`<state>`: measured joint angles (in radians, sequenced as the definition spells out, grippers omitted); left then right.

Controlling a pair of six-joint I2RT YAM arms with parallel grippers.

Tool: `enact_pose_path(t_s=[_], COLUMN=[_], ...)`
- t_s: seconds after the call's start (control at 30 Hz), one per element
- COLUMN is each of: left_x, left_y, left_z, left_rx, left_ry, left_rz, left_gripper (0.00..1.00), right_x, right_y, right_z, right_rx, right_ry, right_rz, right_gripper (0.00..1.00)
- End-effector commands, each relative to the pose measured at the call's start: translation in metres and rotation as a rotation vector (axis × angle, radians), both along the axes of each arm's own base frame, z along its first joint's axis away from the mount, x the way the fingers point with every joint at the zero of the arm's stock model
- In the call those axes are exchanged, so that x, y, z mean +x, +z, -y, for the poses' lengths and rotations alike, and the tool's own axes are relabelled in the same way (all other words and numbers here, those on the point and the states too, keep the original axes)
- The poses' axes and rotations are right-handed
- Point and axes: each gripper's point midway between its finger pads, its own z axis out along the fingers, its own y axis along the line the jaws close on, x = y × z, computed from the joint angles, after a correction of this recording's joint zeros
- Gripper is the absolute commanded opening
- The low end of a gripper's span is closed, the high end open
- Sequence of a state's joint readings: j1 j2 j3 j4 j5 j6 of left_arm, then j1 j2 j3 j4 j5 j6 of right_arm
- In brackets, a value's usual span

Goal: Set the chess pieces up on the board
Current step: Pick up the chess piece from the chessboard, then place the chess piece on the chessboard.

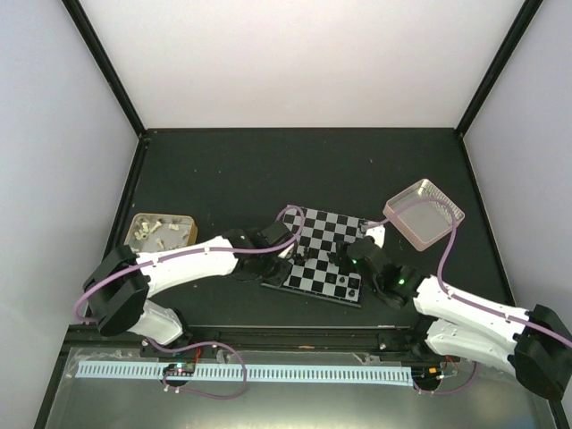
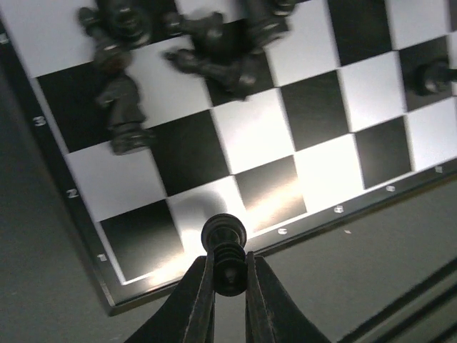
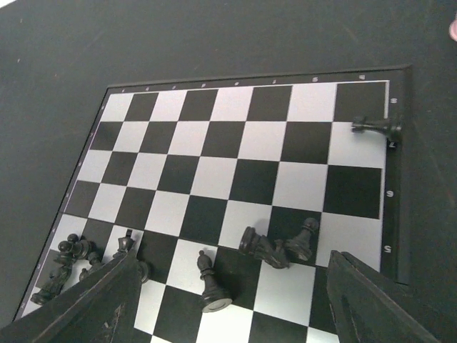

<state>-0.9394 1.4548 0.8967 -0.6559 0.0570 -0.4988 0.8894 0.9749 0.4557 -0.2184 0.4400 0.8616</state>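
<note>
The left pincer (image 2: 226, 279) is closed on a small round-headed black chess piece (image 2: 223, 236), with its fingers (image 2: 196, 300) pressed to either side of the stem. The piece stands upright between them, over the edge row of the flat black-and-silver checked chessboard (image 2: 250, 136), near a corner. Whether its base touches the square I cannot tell. Farther up the board a heap of tumbled black chess pieces (image 2: 214, 50) lies across several squares. A black knight-shaped piece (image 2: 125, 114) lies just beside the heap, and a lone black piece (image 2: 430, 75) sits by the right edge of the left wrist view.

The right pincer (image 3: 232, 286) is wide open and holds nothing, its prongs spread over the board's near rows. Between them sits a slim black bishop-like piece (image 3: 208, 282). Just beyond it lies a pair of fallen black pieces (image 3: 278, 246), touching each other. A cluster of black pieces (image 3: 68, 261) lies beside the left prong, and a single toppled black piece (image 3: 375, 127) rests against the board's far right border.

From above, both arms meet over the board on the matt black surface (image 1: 223, 170). A pink-rimmed square tray (image 1: 404, 231) sits just beside the board's far right corner. A tan wooden-rimmed tray (image 1: 161, 215) holding pale chess pieces (image 1: 152, 234) lies well apart to the left.
</note>
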Motion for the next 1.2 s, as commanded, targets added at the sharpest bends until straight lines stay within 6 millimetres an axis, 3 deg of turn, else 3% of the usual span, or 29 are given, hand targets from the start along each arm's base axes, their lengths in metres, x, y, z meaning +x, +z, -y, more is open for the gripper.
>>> enact_pose_path(t_s=[0.0,0.37,0.67,1.0,1.17], left_x=[-0.004,-0.014,-0.022,-0.019,-0.02], left_y=[0.025,0.021,0.01,-0.003,-0.005], left_z=[0.032,0.078,0.103,0.103,0.101], left_rx=[-0.094,-0.059,-0.03,0.039,0.052], left_ry=[-0.06,-0.16,-0.178,-0.133,-0.131], left_rz=[0.015,0.018,0.006,0.024,0.023], left_gripper=[0.06,0.07,0.09,0.09,0.15], right_x=[0.003,-0.002,-0.006,-0.008,-0.008], right_y=[0.003,0.008,0.017,0.018,0.018], right_z=[0.024,0.045,0.061,0.063,0.063], right_rx=[0.014,0.053,0.094,0.099,0.103], right_ry=[-0.121,-0.209,-0.255,-0.255,-0.254], right_rz=[0.043,0.078,0.126,0.13,0.131], right_gripper=[0.73,0.73,0.73,0.73,0.73])
